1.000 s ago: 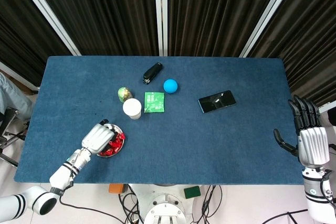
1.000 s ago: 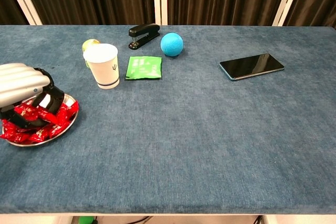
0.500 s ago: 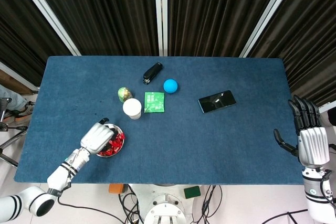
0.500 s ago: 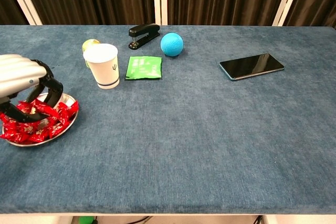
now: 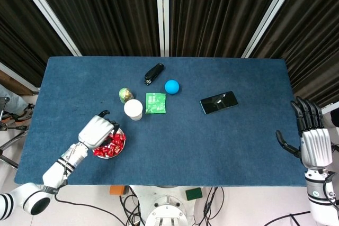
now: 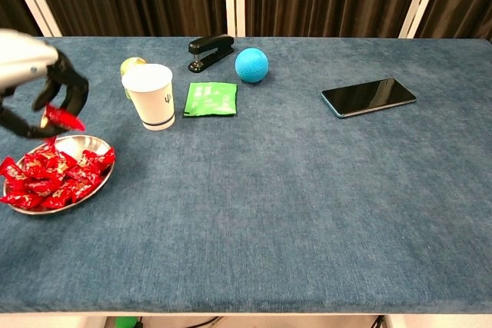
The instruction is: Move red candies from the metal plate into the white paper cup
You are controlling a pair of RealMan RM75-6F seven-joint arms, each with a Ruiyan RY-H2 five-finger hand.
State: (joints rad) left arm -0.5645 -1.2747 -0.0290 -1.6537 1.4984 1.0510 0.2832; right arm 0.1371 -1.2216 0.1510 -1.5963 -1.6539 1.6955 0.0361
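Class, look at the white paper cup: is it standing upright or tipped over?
Upright. The white paper cup stands on its base with its round open rim facing up, beside the green packet.

The plate [image 6: 98, 180] is a shallow round metal dish near the table's front left edge, heaped with candies [image 6: 46, 182] in shiny red wrappers that cover most of it; only its far rim and a strip of bare metal show in the chest view. One more candy [image 6: 63, 118] hangs above the plate, clear of the pile, pinched in the dark fingertips of the left hand [image 5: 96, 131]. The cup [image 6: 151, 95] is white paper with a small dark mark on its side and a blue line near the base. It stands upright, mouth open, just behind and to the right of the plate, not touching it.
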